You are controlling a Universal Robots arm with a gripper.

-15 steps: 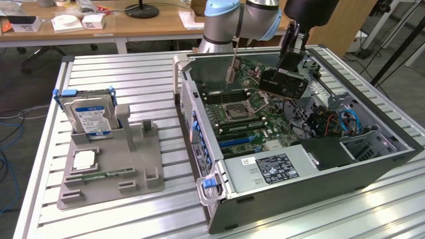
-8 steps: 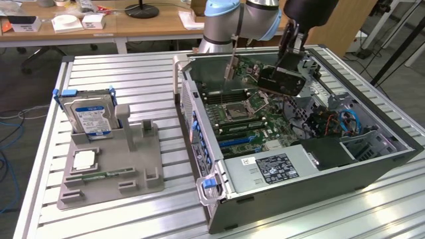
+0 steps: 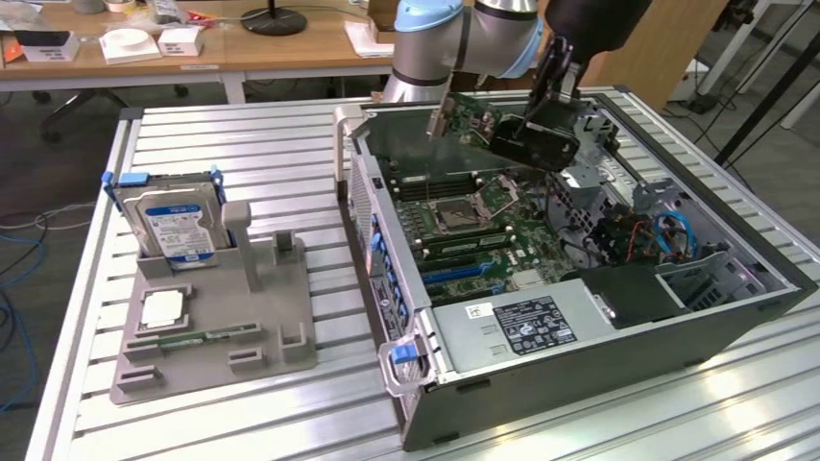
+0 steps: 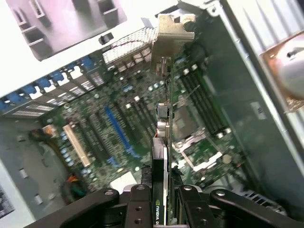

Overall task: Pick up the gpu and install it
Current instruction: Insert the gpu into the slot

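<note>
One gripper (image 4: 160, 194) — clamping gpu (image 3: 477, 119), above motherboard (image 3: 494, 252)

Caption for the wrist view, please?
The gripper holds the dark-green gpu card with silver metal bracket above the green motherboard.

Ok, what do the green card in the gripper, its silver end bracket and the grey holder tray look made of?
The flat green circuit card looks like matte fibreglass board, studded with small components. Its silver end bracket is likely sheet metal: pale sheen, bent tab. The grey holder tray is probably moulded or printed plastic: uniform dull grey.
</note>
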